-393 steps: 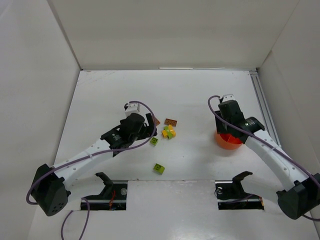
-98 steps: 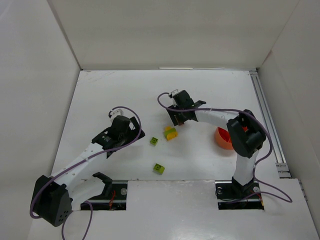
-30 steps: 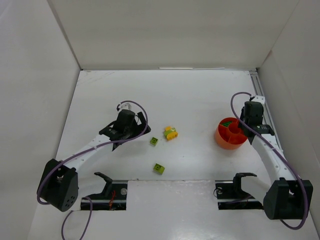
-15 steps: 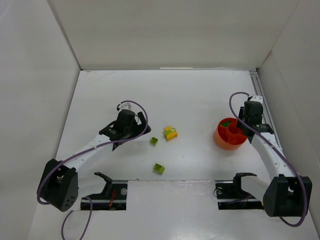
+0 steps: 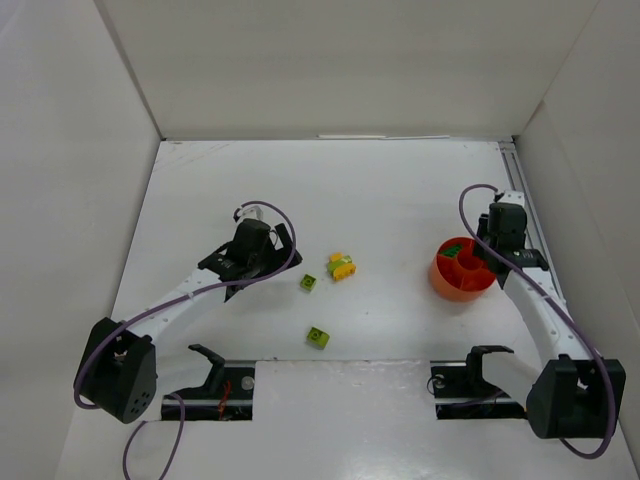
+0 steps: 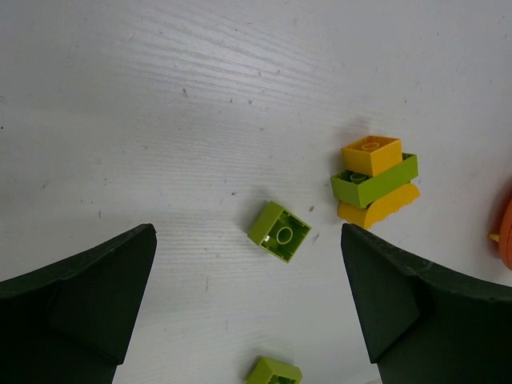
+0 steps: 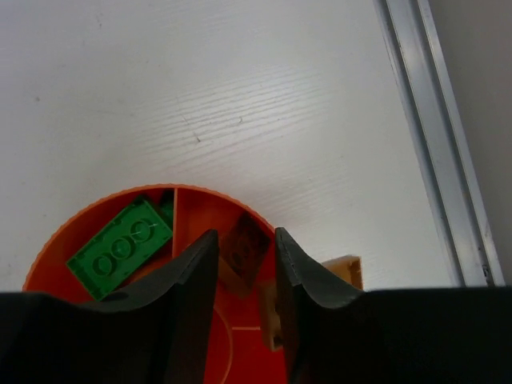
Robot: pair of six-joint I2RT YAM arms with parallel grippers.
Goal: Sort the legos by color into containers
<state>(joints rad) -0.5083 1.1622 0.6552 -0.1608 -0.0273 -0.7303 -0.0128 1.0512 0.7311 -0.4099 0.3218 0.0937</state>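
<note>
The orange bowl [image 5: 445, 286] stands at the right. My right gripper [image 5: 487, 250] hangs over its far rim. In the right wrist view its jaws [image 7: 246, 236] stand a narrow gap apart around a brown lego [image 7: 245, 248]. I cannot tell whether it is pinched or lying in the compartment. A dark green lego [image 7: 120, 248] lies in the neighbouring compartment of the bowl [image 7: 96, 228]. My left gripper [image 5: 288, 250] is wide open over the table [image 6: 248, 230]. Just ahead of it lie a lime lego [image 6: 279, 232] and a yellow-and-lime stack [image 6: 374, 180].
A second lime lego [image 5: 318, 337] lies nearer the front edge. A tan lego [image 7: 340, 270] shows by the right finger at the bowl's rim. A metal rail [image 5: 522, 190] runs along the table's right side. White walls enclose the table.
Over the last second nothing visibly moved. About three seconds ago my right gripper was at the brick pile in the middle; it now hangs over the bowl.
</note>
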